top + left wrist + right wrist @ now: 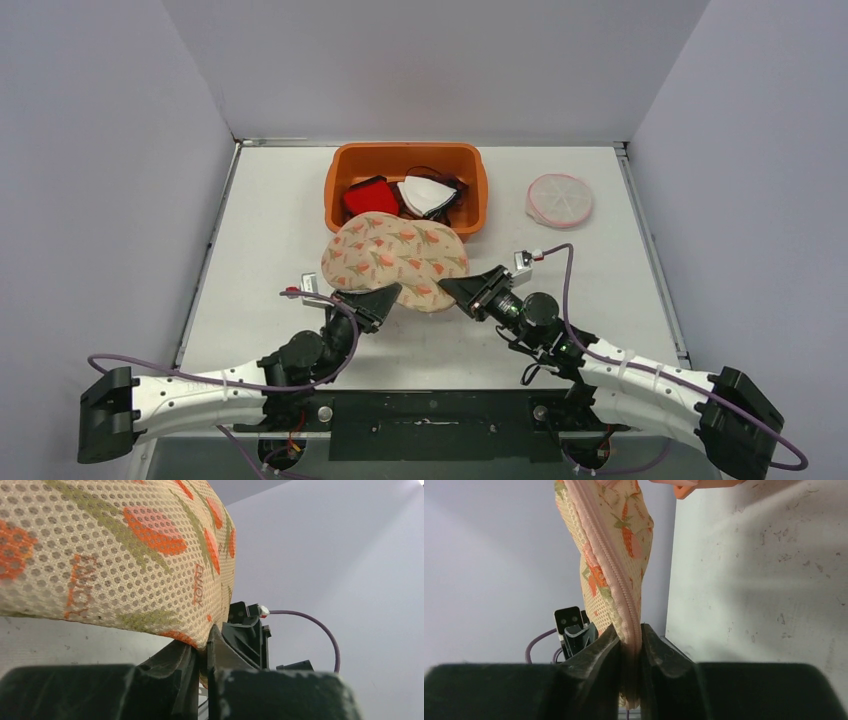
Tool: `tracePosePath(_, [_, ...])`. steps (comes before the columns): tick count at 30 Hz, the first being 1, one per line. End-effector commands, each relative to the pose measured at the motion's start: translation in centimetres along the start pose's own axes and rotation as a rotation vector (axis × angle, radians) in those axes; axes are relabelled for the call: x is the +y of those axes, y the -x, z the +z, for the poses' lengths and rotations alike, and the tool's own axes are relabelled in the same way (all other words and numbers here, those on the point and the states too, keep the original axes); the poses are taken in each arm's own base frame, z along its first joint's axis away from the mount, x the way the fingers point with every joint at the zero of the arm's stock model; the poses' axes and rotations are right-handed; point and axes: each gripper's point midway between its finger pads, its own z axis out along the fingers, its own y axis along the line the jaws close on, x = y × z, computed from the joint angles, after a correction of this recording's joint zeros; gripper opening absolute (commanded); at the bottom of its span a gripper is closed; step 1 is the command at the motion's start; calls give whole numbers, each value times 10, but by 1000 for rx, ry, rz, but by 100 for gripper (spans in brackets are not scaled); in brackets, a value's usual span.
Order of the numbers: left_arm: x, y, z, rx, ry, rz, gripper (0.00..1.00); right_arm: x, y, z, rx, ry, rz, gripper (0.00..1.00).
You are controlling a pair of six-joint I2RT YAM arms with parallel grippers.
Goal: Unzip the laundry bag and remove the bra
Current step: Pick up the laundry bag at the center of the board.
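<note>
Floral mesh laundry bag is held just in front of the orange bin, near edge pinched from one side: left end effector clamped tight on the mesh, right end effector opening at the zipper seam.

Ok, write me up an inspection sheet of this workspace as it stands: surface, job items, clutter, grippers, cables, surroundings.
Surface: white table, scuffed and speckled in the right wrist view.
Job's things: floral mesh laundry bag in front of the bin; its zipper looks closed; contents not visible.
Clutter: orange bin holding a red fabric item and a white fabric item; pink round case at the far right.
Grippers: left gripper shut on the bag's edge; right gripper opening at the zipper seam.
Cables: purple cable loops off the right wrist; second purple cable along the left arm.
Surroundings: plain grey walls.
</note>
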Motion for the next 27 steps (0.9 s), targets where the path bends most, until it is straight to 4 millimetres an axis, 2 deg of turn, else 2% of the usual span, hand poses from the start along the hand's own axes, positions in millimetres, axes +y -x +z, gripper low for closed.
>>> tracePosePath(1, [-13,7,-5,12,-35,-29,0,50,-12,-8,74,151,-141,33])
tracePosePath(3, [-4,7,-9,29,16,-13,0,55,-8,-12,68,122,-257,60])
tracePosePath(4, [2,7,-11,37,51,-7,0,52,-5,-15,59,85,-321,69])
tracePosePath(6, [7,9,-16,64,136,-28,0,45,4,-23,45,4,-438,79])
tracePosePath(7, [16,7,-21,84,195,-23,0,40,13,-26,24,-55,-498,81])
tracePosePath(8, [21,7,-26,100,248,-21,0,26,19,-33,32,-137,-577,82])
tracePosePath(12, [41,8,-43,127,454,-52,0,12,29,-47,41,-205,-764,85])
tracePosePath(16, [61,0,-51,134,656,-10,0,-9,36,-50,53,-280,-860,83])
tracePosePath(18, [78,-6,-54,116,770,20,0,-15,39,-51,31,-292,-866,83])
tracePosePath(21, [96,-12,-53,83,822,-7,0,-32,32,-51,27,-246,-829,84])
tracePosePath(23, [102,-19,-44,75,800,-73,0,-32,24,-50,48,-195,-804,84])
tracePosePath(24, [111,-18,-43,66,805,-93,0,-33,19,-50,75,-186,-815,84])
tracePosePath(27, [119,-14,-36,50,818,-120,0,-38,-1,-50,201,-155,-851,82])
